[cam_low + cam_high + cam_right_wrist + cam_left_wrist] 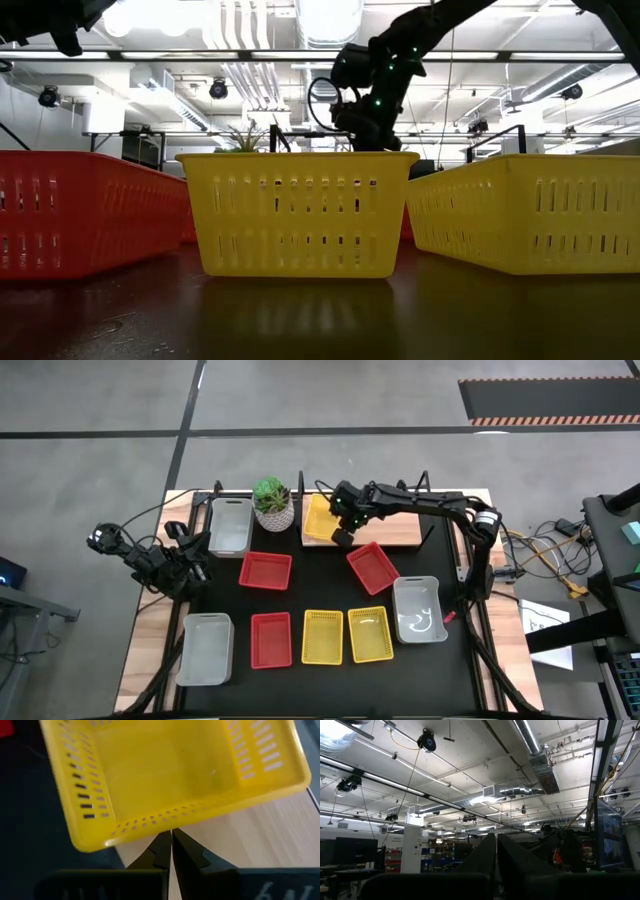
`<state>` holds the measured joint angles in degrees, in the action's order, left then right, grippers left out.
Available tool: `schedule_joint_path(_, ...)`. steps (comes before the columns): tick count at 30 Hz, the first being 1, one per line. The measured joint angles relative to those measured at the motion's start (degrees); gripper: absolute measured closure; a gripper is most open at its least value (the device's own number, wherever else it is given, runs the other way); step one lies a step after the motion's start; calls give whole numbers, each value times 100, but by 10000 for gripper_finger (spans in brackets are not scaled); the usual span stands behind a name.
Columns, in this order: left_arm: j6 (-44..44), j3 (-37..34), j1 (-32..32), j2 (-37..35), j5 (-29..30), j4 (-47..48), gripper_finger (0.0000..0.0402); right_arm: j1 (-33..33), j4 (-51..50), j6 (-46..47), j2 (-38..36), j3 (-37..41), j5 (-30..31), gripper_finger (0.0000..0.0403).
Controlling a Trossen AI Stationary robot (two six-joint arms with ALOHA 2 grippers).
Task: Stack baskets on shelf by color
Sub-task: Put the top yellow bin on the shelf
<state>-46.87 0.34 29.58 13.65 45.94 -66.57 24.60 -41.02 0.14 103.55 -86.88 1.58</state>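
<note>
My right gripper (171, 836) hangs over the shelf (260, 835) — jaws together, empty — just beside the yellow basket (165, 770); left gripper (496, 840) closed too.

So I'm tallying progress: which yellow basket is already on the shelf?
The yellow basket at the wooden shelf's left end, by the right gripper; the other two yellow ones sit on the black tabletop.

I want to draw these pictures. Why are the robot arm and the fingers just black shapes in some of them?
In the low view, bright ceiling lights behind the right arm turn it into a silhouette, and the yellow basket mirrors on the glossy table. In the left wrist view, that gripper's fingers sit dark against the lit ceiling. In the right wrist view, light falls evenly.
</note>
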Motion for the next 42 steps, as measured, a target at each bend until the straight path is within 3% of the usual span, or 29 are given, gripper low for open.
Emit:
schedule_joint_path(9, 0, 0, 2, -1, 0, 0, 400, 42, 140, -163, 14, 1, 952, 394)
schedule_joint_path(18, 2, 0, 0, -2, -1, 0, 400, 233, 857, -638, 17, 1, 1071, 394)
schedule_joint_path(24, 2, 0, 0, 0, -1, 0, 400, 363, 796, -680, -8, 1, 1092, 394)
schedule_joint_path(32, -14, 0, 0, 0, 1, 1, 400, 76, 901, -558, -179, -175, 822, 394)
schedule_joint_path(37, -22, 0, 0, -2, 1, 0, 400, -178, 1184, -338, -157, -231, -145, 394)
schedule_joint_path(42, -26, 2, 0, 0, 1, 2, 400, -328, 1120, -270, -26, -187, -272, 394)
